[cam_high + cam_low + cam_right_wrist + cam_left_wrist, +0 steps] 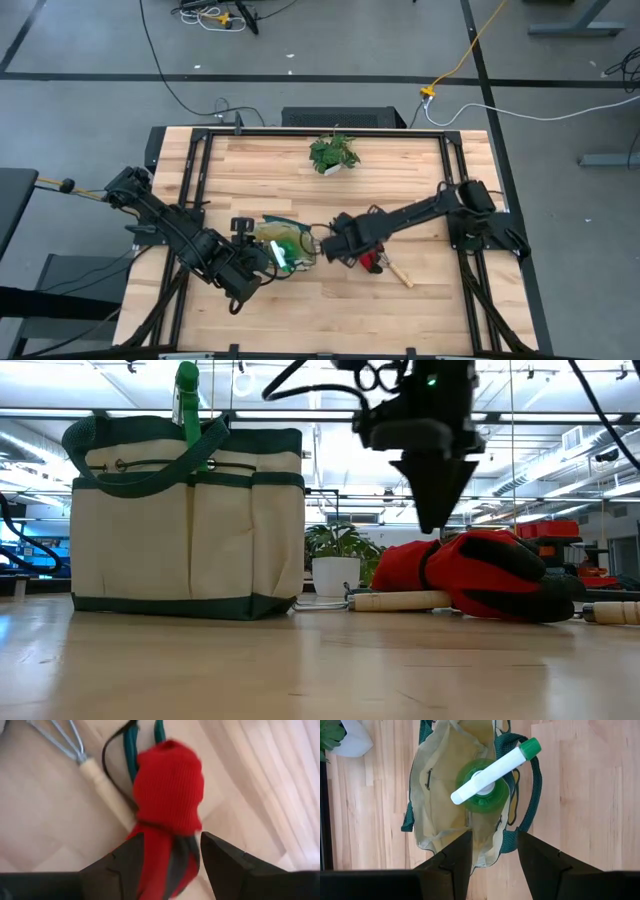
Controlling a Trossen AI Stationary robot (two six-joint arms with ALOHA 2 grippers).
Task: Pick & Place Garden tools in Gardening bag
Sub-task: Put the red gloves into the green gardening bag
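Standing at centre frame on the worktop, the gardening bag already holds a green bottle, the left pincer spread apart above it. Lower centre-right, the right pincer hangs apart over the red gloves. Closing off-centre could pinch one glove only, or drag the wooden-handled rake beneath. Pruners are barely visible.

Red gloves; cream, green-trimmed bag.
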